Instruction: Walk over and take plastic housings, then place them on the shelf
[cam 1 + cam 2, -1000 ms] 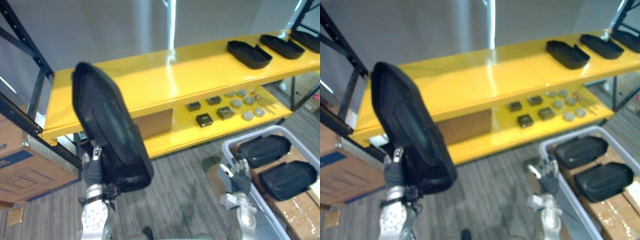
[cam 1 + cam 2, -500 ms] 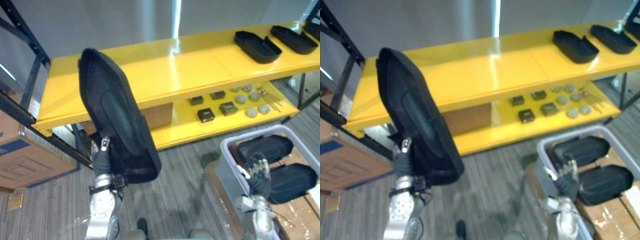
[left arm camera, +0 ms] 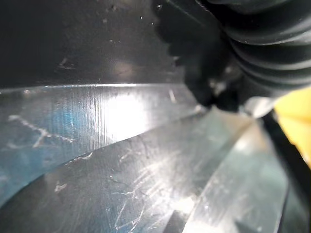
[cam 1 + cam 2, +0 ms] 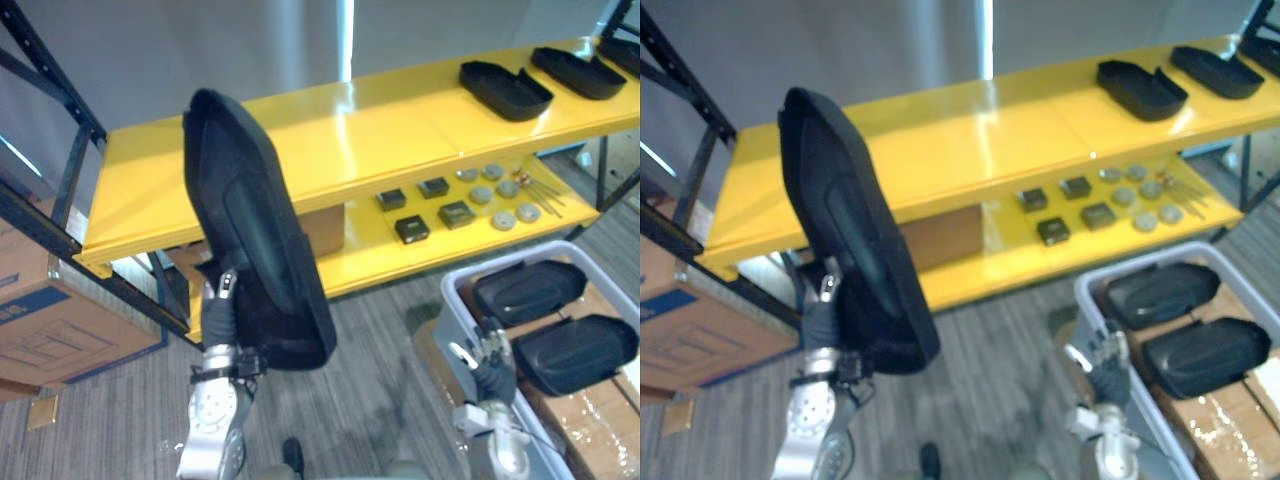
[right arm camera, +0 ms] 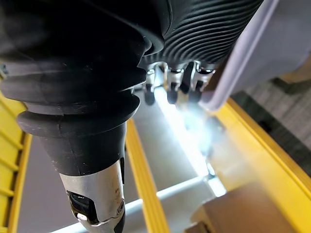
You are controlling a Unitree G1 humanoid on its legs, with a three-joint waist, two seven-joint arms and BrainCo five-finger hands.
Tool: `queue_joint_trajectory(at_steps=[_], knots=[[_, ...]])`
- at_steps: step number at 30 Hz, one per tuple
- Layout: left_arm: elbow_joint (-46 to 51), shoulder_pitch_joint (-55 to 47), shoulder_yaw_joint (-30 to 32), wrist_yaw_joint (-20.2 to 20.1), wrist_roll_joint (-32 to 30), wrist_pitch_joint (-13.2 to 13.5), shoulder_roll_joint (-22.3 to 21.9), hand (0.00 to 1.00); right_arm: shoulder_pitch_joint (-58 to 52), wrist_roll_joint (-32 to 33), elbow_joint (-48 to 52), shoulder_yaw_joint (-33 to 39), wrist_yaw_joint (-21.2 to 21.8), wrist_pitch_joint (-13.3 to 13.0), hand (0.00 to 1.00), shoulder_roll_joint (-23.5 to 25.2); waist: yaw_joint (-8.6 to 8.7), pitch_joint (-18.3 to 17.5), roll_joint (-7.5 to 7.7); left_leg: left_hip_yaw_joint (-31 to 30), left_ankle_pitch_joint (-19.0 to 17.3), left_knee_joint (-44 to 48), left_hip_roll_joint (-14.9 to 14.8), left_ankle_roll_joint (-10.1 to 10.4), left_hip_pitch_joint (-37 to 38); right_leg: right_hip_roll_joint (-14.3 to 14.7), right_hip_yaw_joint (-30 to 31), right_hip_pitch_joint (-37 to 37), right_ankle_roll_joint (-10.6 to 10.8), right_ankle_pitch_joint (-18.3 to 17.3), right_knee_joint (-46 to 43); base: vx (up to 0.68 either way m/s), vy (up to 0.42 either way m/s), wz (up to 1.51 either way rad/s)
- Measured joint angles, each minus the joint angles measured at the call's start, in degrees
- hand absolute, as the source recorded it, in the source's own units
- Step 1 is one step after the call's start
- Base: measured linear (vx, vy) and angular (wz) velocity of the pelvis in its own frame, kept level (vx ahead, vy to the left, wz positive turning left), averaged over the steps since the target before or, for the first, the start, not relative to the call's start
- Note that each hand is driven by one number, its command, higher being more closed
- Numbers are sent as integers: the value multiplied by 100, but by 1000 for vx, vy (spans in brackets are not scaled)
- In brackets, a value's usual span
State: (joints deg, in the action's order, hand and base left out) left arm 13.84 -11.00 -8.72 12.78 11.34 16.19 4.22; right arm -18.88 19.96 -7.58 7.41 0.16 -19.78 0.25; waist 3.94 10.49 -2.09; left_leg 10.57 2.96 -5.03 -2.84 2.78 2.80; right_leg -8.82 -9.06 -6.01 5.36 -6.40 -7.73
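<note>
My left hand [image 4: 221, 312] is shut on the lower end of a long black plastic housing [image 4: 250, 235] and holds it upright in front of the yellow upper shelf [image 4: 350, 140]. The left wrist view has the housing's glossy surface [image 3: 97, 145] pressed close to the hand. Three more black housings [image 4: 505, 90] [image 4: 578, 72] lie on the shelf's right end. My right hand [image 4: 490, 362] hangs low, fingers relaxed and pointing up, beside the near wall of a grey bin [image 4: 452, 300]. That bin holds two further housings [image 4: 528, 290] [image 4: 575, 350].
The yellow lower shelf [image 4: 360, 270] carries several small dark blocks and round parts [image 4: 470, 205]. A cardboard box [image 4: 50, 320] stands at the left by the dark rack post [image 4: 60, 200]. Another brown box [image 4: 328, 232] sits under the upper shelf.
The whole view has shifted as the camera moved. The housing stays upright in my left hand and now stands closer to the shelf's middle. The right hand sits slightly lower by the bin.
</note>
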Motion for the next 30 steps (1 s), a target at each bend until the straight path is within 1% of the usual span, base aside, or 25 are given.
queue_joint_trajectory(at_steps=[2, 4, 5, 6, 7, 8, 9, 10, 12, 13, 14, 15, 16, 17, 18, 19, 20, 21, 22, 23, 24, 25, 26, 28, 30], knots=[[-30, -1, -60, 7, 13, -1, 3, 100, -25, 5, -43, -21, 56, 3, 0, -5, -3, -44, -4, 135, -16, 15, -53, -5, 8, 31, 33, 4, -1, 59, 51, -20, 18, -14], [-181, 12, -61, 58, 18, -11, 17, 100, -56, 14, -63, -21, 139, 5, 0, -12, -7, -77, 29, 211, -191, 395, -126, -11, -135, 87, 57, -10, 0, 73, 69, -21, -26, -12], [-296, -17, -30, 105, 56, -31, 19, 100, -60, 42, -60, -20, 169, 8, 0, -43, -29, -79, 35, 241, -533, 1105, -262, -54, -428, 146, 104, -19, -24, 53, 57, -29, -54, -21], [-353, -88, 6, 186, 138, -60, 20, 100, -59, 75, -59, -19, 230, 21, 0, -85, -58, -63, 1, 252, -769, 1697, -409, -17, -612, 225, 123, -63, -99, -22, 30, -7, -66, -23], [-411, -173, 88, 253, 185, -93, 13, 100, -59, 77, -52, -18, 252, 22, 0, -108, -46, -27, -9, 267, -940, 2345, -540, -60, -762, 282, 135, -164, -94, -193, 15, 3, -55, -6], [-498, -238, 176, 301, 218, -140, -24, 100, -86, 90, -58, -1, 256, 26, 0, -144, -30, 24, -44, 251, -1028, 3143, -714, -161, -1047, 359, 116, -252, -114, -311, -85, -71, -76, 2], [-516, -437, 281, 371, 245, -186, -33, 100, -139, 113, -45, 10, 301, 26, 0, -219, -66, 82, -101, 236, -972, 3969, -930, -250, -1345, 414, 124, -303, -162, -471, -255, -121, -52, 1], [-526, -611, 364, 394, 322, -189, -36, 100, -203, 113, -41, 77, 369, 23, 0, -253, -87, 90, -120, 231, -917, 4265, -1013, -328, -1400, 446, 127, -369, -217, -555, -345, -117, -65, -2], [-544, -829, 458, 383, 589, -176, -43, 100, -359, 126, -6, 266, 435, -26, 0, -278, -164, 31, -129, 233, -873, 4145, -979, -358, -1362, 434, 115, -426, -276, -599, -343, -11, -40, 16], [-544, -910, 628, 332, 640, -133, -130, 100, -327, 185, 31, 376, 479, -72, 0, -318, -167, 38, -132, 230, -933, 3481, -742, -255, -1175, 348, 110, -372, -293, -588, -329, 26, -10, 32], [-541, -922, 657, 313, 639, -110, -160, 100, -324, 195, 55, 377, 490, -105, 0, -354, -168, 38, -130, 204, -929, 3082, -621, -194, -1065, 310, 106, -340, -282, -581, -329, 23, 21, 34], [-531, -930, 697, 262, 633, -59, -239, 100, -299, 251, 79, 373, 504, -156, 0, -424, -187, 41, -139, 64, -828, 2358, -434, -38, -902, 265, 102, -287, -270, -580, -333, 17, 77, 12], [-497, -926, 764, 222, 626, 2, -312, 100, -186, 299, 65, 369, 504, -180, 0, -474, -267, 85, -98, -36, -643, 1784, -269, 138, -710, 195, 126, -256, -243, -596, -323, 29, 87, 6], [-450, -919, 783, 222, 625, 5, -313, 100, -160, 344, 111, 367, 502, -195, 0, -441, -294, 96, -52, -43, -612, 1676, -211, 168, -672, 174, 159, -266, -255, -608, -279, 74, 71, 10], [-355, -889, 819, 206, 602, 56, -302, 100, -48, 416, 168, 312, 501, -279, 0, -432, -305, 141, -39, -51, -646, 1806, -190, 74, -721, 177, 195, -352, -257, -606, -152, 108, 44, 15], [-310, -872, 841, 194, 584, 95, -303, 100, 60, 419, 168, 260, 489, -315, 0, -451, -308, 164, 2, -51, -787, 2114, -212, 50, -855, 185, 208, -421, -246, -589, -49, 120, 52, 14], [-272, -848, 860, 179, 567, 116, -303, 100, 201, 419, 166, 220, 462, -361, 0, -481, -317, 169, 24, -27, -993, 2534, -249, 27, -1079, 188, 211, -459, -233, -578, 9, 128, 109, -3], [-261, -822, 861, 172, 534, 122, -299, 100, 413, 417, 150, 195, 389, -413, 0, -536, -342, 136, 31, 15, -1261, 2786, -213, -149, -1159, 164, 261, -455, -185, -632, -7, 163, 166, -13], [-261, -808, 872, 171, 512, 122, -283, 100, 528, 419, 115, 167, 336, -418, 0, -532, -361, 106, 70, 83, -1391, 2751, -157, -176, -1101, 83, 297, -407, -152, -714, -109, 245, 185, -27], [-285, -768, 868, 167, 413, 121, -262, 100, 725, 461, -32, 113, 252, -434, 0, -548, -348, 83, 139, 155, -1508, 2620, -37, -222, -881, -84, 301, -177, -117, -789, -833, 261, 200, -24], [-293, -691, 817, 161, 286, 115, -237, 100, 861, 503, -134, 77, 209, -433, 0, -532, -322, 72, 116, 199, -1548, 2503, 34, -306, -700, -236, 291, 336, -106, -723, -1984, 236, 157, -17], [-260, -650, 805, 156, 162, 117, -213, 100, 905, 503, -178, 79, 189, -434, 0, -486, -321, 85, 132, 220, -1549, 2405, 75, -321, -557, -330, 287, 557, -139, -620, -2552, 186, 148, -2], [-230, -562, 787, 97, 62, 121, -161, 100, 876, 498, -295, 77, 124, -431, 0, -376, -298, 110, 165, 228, -1545, 2237, 124, -356, -232, -483, 265, 823, -235, -559, -3315, 327, 125, 7], [-197, -418, 754, 26, -53, 121, -65, 100, 732, 389, -325, 77, 64, -426, 0, -249, -262, 95, 166, 201, -1577, 2042, 108, -396, 152, -463, 153, 951, -307, -760, -3342, 368, 81, 12], [-163, -160, 789, -2, -55, 121, 31, 100, 694, 368, -283, 81, 20, -412, 0, -186, -221, 90, 164, 165, -1577, 1915, -9, -396, 363, -256, 83, 1175, -271, -812, -2675, 259, -8, 11]])
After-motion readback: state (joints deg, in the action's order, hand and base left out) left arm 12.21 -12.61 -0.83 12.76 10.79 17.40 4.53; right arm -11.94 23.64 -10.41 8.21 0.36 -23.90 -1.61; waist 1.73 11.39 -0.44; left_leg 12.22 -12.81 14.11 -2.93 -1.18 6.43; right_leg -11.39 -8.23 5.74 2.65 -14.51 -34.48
